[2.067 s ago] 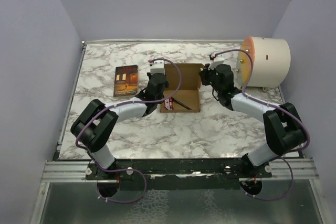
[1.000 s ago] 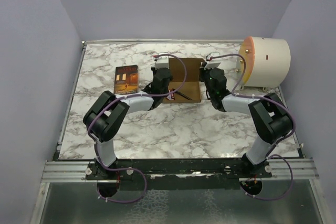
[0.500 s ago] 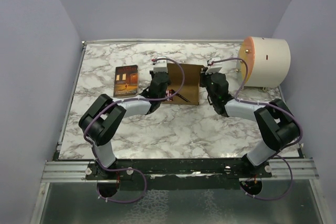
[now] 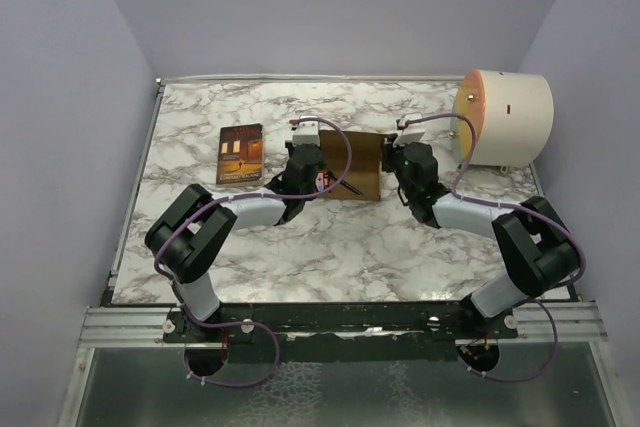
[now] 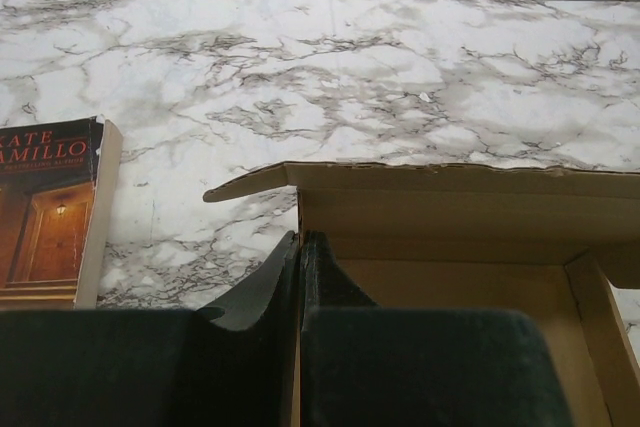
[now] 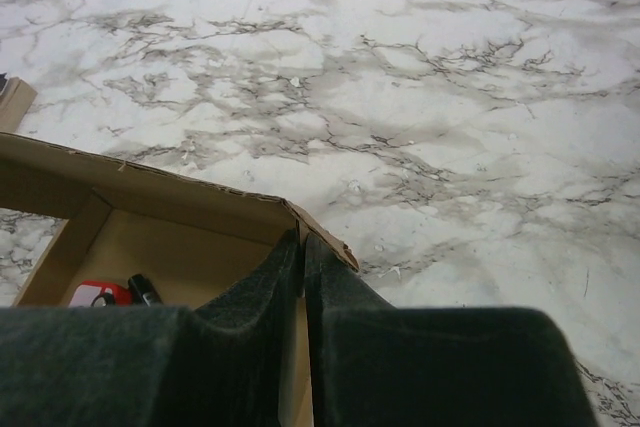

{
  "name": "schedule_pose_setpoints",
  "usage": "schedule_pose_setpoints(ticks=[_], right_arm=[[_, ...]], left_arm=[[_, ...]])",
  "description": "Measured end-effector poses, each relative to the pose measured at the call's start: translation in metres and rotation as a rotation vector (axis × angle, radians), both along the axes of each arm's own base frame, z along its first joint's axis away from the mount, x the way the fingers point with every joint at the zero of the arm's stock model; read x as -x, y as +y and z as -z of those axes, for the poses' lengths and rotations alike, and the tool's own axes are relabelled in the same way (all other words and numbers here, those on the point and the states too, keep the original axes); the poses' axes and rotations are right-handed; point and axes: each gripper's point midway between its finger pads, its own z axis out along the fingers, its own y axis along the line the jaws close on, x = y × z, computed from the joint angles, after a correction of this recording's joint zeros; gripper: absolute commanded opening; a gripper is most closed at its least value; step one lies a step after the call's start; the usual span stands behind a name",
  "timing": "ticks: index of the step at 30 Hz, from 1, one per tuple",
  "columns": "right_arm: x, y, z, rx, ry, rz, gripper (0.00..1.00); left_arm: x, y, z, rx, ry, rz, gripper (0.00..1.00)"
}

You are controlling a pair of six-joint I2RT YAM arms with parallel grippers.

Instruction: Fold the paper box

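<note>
The left gripper is clamped on the left side wall of the paper box. The thin cardboard edge runs up between its two dark fingers at the bottom centre of the left wrist view. The right gripper is pinched the same way on the box's right wall, at the corner where that wall meets the far one.

In the top view the box sits near the middle of the marble table, directly between the two grippers, with its side walls raised. A small red and black item lies on the box floor at the lower left of the right wrist view (too small to identify).

Left of the box and apart from it lies a dark book with an orange cover picture. Its lettering, cut off by the frame edge, reads "KATE" over "MILLO". A large cream cylinder sits at the upper right of the top view.
</note>
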Motion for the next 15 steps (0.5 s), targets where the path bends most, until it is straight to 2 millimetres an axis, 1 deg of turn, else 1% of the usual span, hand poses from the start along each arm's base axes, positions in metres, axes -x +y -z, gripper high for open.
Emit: schedule_pose_setpoints(ticks=[3,8,15], right_arm=[[0.0,0.001,0.0,-0.012,0.011,0.002,0.07],[-0.005,0.005,-0.004,-0.033,0.037,0.01,0.07],[-0.026,0.009,-0.003,-0.036,0.082,0.05,0.06]], left_arm=[[0.001,0.0,0.001,0.0,0.003,0.001,0.0],[0.003,0.001,0.003,-0.012,0.017,0.0,0.0],[0.001,0.001,0.001,-0.041,0.049,-0.004,0.0]])
